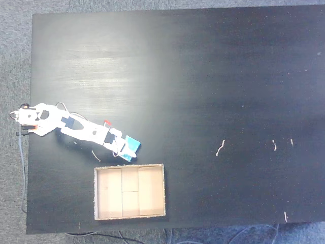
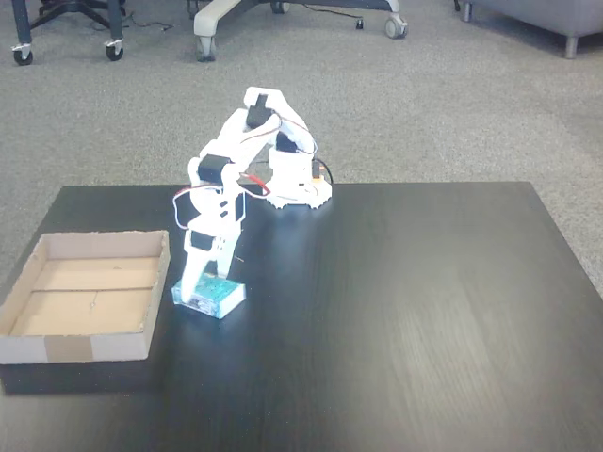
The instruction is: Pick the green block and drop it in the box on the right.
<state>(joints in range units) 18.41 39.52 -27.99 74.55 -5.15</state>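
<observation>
The green block [image 1: 133, 145] [image 2: 219, 298] lies on the black table just beyond the box's far wall, its teal top and whitish edge showing. The white arm reaches down from its base [image 2: 297, 184], and my gripper [image 1: 123, 151] [image 2: 195, 285] stands over the block's end nearest the box. Its fingers [image 2: 200, 259] are closing around that end, and the block still touches the tabletop. The box [image 1: 130, 191] [image 2: 85, 297] is a shallow tan cardboard tray with a bare floor. It sits at the table's near edge in one fixed view and at the left in the other.
The black table [image 1: 213, 91] [image 2: 405, 311] stretches wide away from the arm. A few pale scraps [image 1: 220, 148] lie on it. Cables [image 1: 23, 168] hang off the table edge by the base. Chair wheels [image 2: 203, 42] stand on the grey carpet behind.
</observation>
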